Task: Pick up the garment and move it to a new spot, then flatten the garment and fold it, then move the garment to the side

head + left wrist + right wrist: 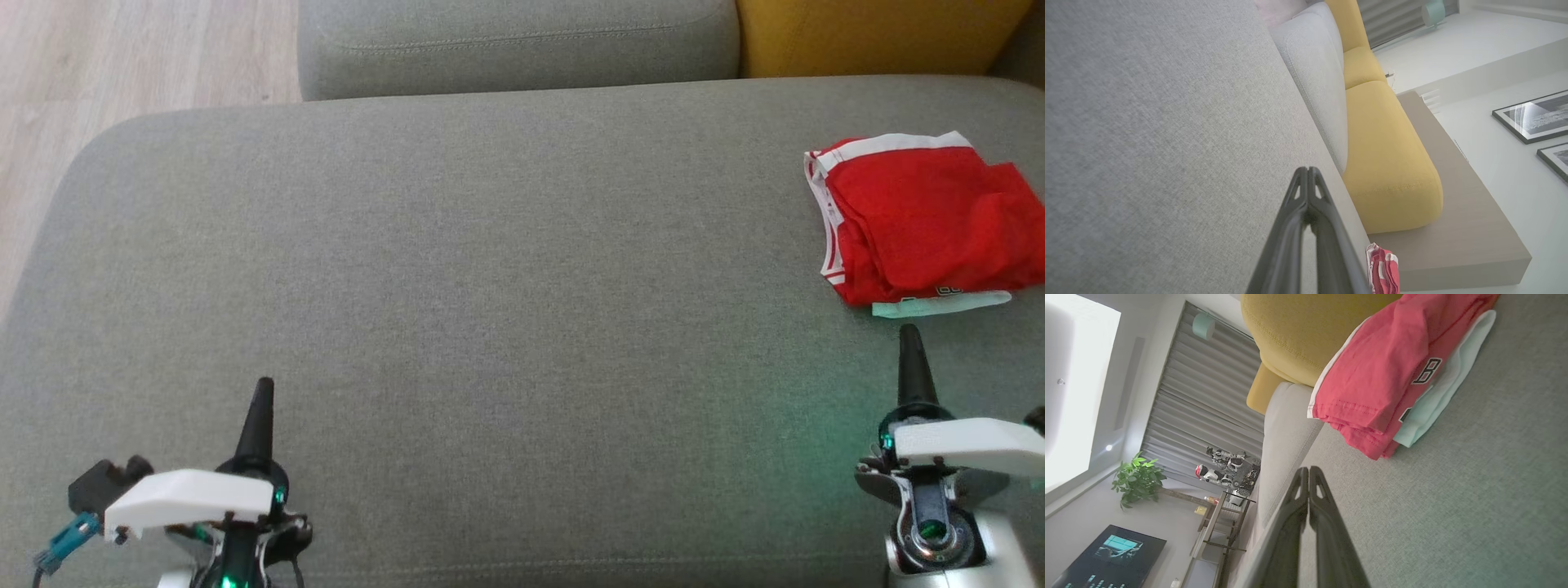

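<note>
Head view: garment (pixel 922 220) lies folded at right of frame on sofa (pixel 490 286); left gripper (pixel 261 392) and right gripper (pixel 909 335) have fingers closed, empty; task seemingly complete.

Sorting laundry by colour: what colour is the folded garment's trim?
White, edging the folded red garment, clearest in the head view.

Downward head, low wrists, shared garment (pixel 922 220)

Red garment (pixel 922 216) with white trim; grey sofa seat (pixel 457 269); yellow cushion (pixel 873 33).
</note>
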You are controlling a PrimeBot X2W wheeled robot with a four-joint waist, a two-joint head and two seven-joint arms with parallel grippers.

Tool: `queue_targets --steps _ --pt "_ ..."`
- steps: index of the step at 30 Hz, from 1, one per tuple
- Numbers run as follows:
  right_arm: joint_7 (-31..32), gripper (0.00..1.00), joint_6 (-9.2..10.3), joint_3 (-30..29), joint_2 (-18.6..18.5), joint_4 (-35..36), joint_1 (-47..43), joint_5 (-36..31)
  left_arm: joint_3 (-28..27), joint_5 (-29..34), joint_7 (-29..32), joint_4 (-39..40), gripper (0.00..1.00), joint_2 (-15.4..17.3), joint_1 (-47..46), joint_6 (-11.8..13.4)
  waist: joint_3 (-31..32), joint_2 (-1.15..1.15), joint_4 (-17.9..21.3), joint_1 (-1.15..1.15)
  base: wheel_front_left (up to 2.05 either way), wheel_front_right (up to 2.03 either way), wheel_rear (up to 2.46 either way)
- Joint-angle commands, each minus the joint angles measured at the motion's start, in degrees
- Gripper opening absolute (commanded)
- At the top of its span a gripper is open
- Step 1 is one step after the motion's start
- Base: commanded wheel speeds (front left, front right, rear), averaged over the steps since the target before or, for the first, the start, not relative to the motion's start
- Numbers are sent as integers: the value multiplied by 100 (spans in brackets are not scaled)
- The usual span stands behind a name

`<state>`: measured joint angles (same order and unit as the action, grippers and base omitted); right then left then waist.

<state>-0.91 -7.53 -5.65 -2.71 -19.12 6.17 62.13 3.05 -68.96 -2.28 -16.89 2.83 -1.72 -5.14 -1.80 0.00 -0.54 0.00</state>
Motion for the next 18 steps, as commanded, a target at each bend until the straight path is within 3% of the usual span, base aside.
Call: queue_targets --steps 1,18 --pt "34 0 3 68 -18 241 139 136 -167 -103 34 208 0 97 -324 -67 2 0 1 0 0 0 0" --pt "315 0 3 6 -18 348 84 1278 -423 -1035 323 241 0 102 -368 -134 66 0 22 0 0 0 0"
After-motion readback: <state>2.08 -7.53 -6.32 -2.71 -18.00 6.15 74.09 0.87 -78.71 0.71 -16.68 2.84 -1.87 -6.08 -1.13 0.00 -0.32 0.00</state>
